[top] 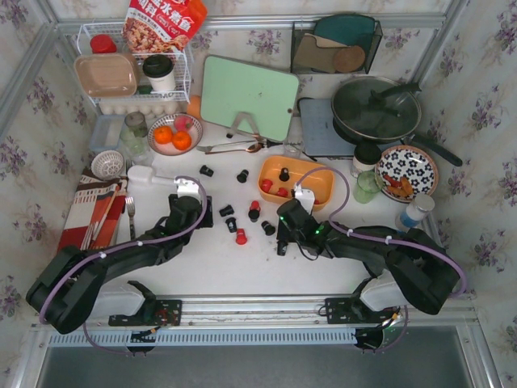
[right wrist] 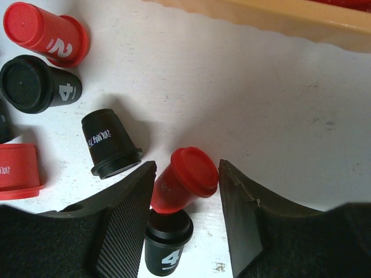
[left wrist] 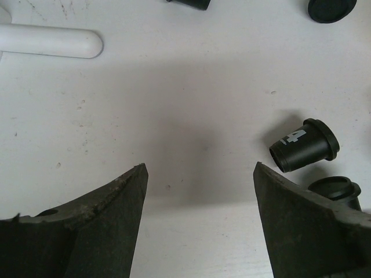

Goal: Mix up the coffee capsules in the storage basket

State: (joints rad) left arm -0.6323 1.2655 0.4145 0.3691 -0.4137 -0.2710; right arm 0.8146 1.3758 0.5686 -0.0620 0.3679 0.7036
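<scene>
red and black coffee capsules (right wrist: 184, 186), orange storage basket (top: 273, 168)
</scene>
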